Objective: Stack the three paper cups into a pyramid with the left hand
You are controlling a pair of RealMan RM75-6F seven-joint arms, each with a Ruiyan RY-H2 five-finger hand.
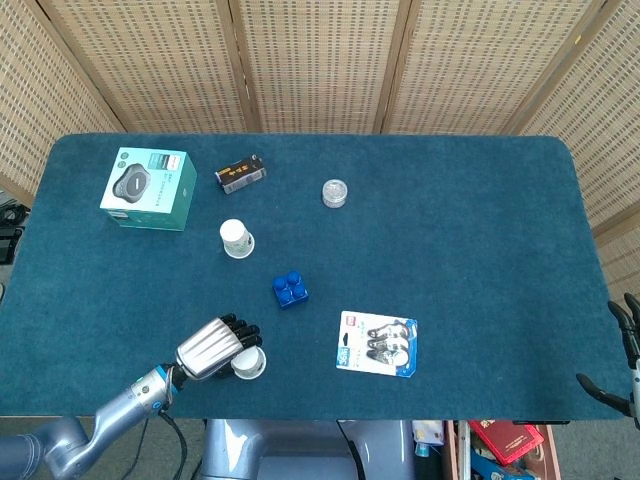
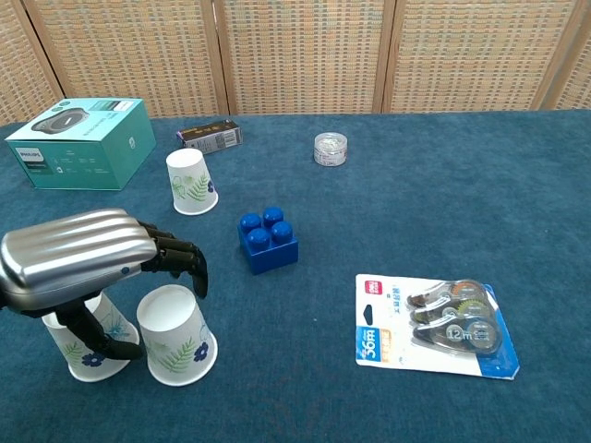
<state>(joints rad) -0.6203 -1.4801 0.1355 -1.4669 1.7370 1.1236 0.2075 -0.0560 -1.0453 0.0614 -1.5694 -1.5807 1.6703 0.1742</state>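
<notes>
The left hand (image 2: 78, 263) hovers over two upside-down paper cups at the near left edge of the blue felt table (image 2: 443, 203), fingers (image 2: 180, 258) spread and curved downward, holding nothing. The fern cup (image 2: 175, 334) stands just beside the blue-flower cup (image 2: 81, 343), which the head view hides under the hand (image 1: 215, 348). A third cup (image 2: 191, 181), also inverted, stands well apart toward the teal box (image 2: 83, 143). Woven wicker screens (image 1: 320, 60) close off the back. Only the head view shows the right hand (image 1: 625, 350), off the table's right edge; I cannot tell its state. A blue brick (image 2: 267, 240) sits near centre.
</notes>
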